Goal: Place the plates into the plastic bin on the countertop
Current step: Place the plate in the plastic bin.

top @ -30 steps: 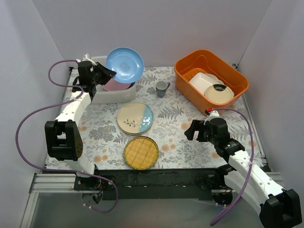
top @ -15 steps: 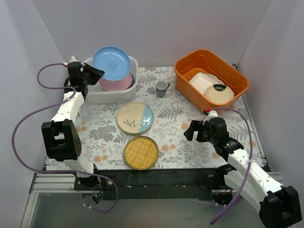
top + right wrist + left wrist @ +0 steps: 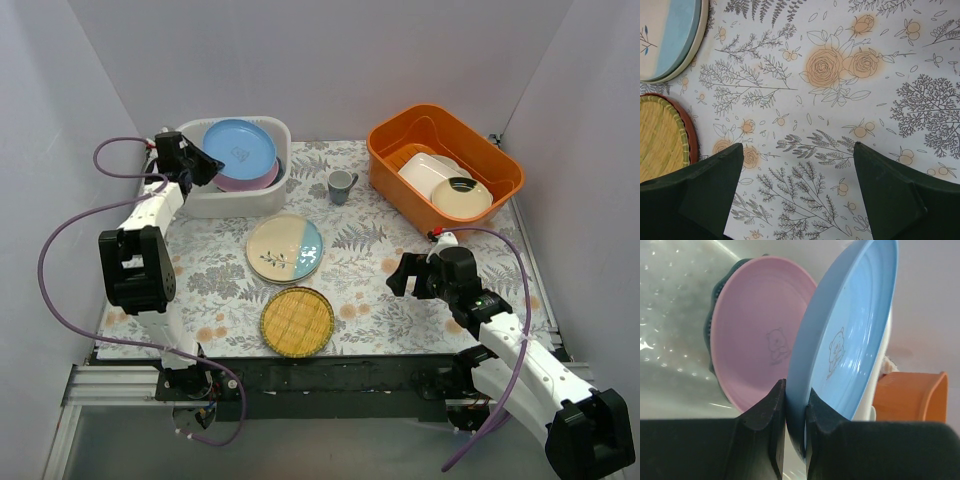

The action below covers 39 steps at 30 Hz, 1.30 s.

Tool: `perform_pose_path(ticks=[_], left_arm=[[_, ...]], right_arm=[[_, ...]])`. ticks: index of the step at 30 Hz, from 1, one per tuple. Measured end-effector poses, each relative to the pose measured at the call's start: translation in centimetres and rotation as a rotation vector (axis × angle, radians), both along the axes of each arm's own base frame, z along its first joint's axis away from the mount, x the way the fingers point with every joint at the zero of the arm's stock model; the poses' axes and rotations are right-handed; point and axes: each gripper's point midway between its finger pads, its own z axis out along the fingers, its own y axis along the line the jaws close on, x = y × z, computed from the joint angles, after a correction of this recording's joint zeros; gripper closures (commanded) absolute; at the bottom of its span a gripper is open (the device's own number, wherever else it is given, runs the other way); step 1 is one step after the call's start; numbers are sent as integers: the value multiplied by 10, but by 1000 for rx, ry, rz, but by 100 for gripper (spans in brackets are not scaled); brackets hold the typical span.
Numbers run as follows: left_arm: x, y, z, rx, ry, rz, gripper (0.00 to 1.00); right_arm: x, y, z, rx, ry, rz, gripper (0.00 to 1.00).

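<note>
My left gripper is shut on the rim of a light blue plate, holding it tilted over the translucent plastic bin. In the left wrist view the fingers pinch the blue plate. A pink plate lies just behind it in the bin, with a dark teal edge under it. A cream-and-blue plate and a yellow woven plate lie on the countertop. My right gripper hangs open above the bare countertop, right of the woven plate.
An orange bin at the back right holds a white rectangular dish and a round cream dish. A small grey cup stands between the two bins. Pale walls close in the left, back and right sides.
The left arm has carried the light blue plate left and down, so it sits lower over the pink plate in the plastic bin. The right arm has barely moved.
</note>
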Motion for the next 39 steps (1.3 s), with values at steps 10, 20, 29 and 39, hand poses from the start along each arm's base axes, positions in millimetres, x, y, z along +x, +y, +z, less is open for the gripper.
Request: perform_pose_path(ticks=[10, 20, 29, 39], left_arm=[[1, -3, -30, -4, 80, -24, 81], [2, -2, -29, 12, 74, -34, 15], [-2, -1, -3, 25, 2, -24, 2], [-41, -14, 71, 34, -158, -47, 2]], right_arm=[[-1, 4, -2, 11, 15, 18, 2], [-2, 10, -3, 30, 26, 45, 2], [-5, 13, -6, 36, 43, 61, 2], [-8, 21, -10, 58, 72, 100, 2]])
